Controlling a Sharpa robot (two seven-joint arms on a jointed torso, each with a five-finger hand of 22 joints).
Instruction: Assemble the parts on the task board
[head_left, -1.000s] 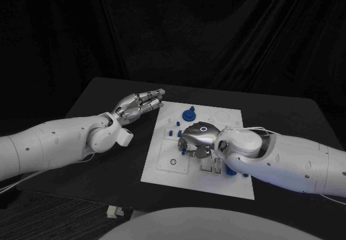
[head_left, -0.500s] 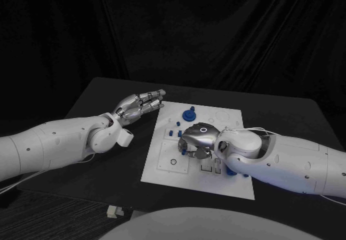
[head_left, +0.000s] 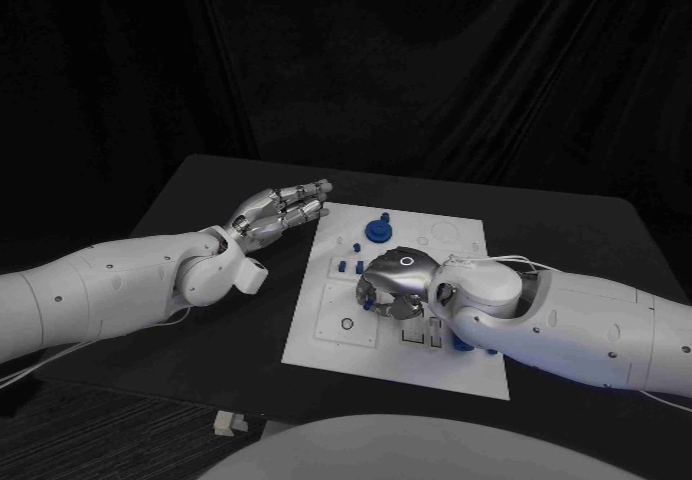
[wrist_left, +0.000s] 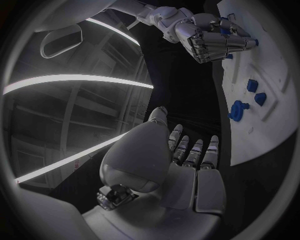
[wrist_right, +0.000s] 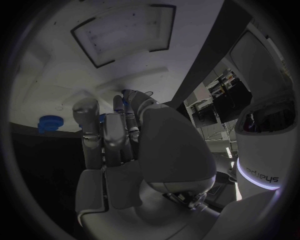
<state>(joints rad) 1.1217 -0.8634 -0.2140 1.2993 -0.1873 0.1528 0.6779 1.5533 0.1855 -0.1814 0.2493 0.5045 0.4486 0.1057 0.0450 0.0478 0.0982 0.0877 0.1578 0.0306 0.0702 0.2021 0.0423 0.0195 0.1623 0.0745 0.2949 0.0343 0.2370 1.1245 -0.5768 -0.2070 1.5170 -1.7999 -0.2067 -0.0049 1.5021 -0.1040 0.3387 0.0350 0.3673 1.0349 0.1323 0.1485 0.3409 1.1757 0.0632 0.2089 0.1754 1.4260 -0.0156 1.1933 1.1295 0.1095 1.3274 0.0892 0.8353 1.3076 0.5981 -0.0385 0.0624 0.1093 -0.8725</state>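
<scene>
The white task board (head_left: 325, 335) lies in the middle of the black table. My right hand (head_left: 392, 280) hovers low over the board's middle with its fingers curled down around a small blue part (head_left: 391, 306). The left wrist view shows that right hand (wrist_left: 209, 35) with blue between its fingers. My left hand (head_left: 277, 212) hangs flat and open, holding nothing, beside the board's far left corner. A blue gear-like part (head_left: 378, 230) stands near the board's far edge, with small blue pieces (head_left: 346, 266) beside it. The right wrist view shows the gear-like part (wrist_right: 49, 123) on the board (wrist_right: 56, 70).
More blue pieces (head_left: 462, 344) sit on the board under my right forearm. A round socket (head_left: 346, 323) shows in the board's near left part. Black table (head_left: 216, 340) stretches to the left of the board, and dark curtains hang behind.
</scene>
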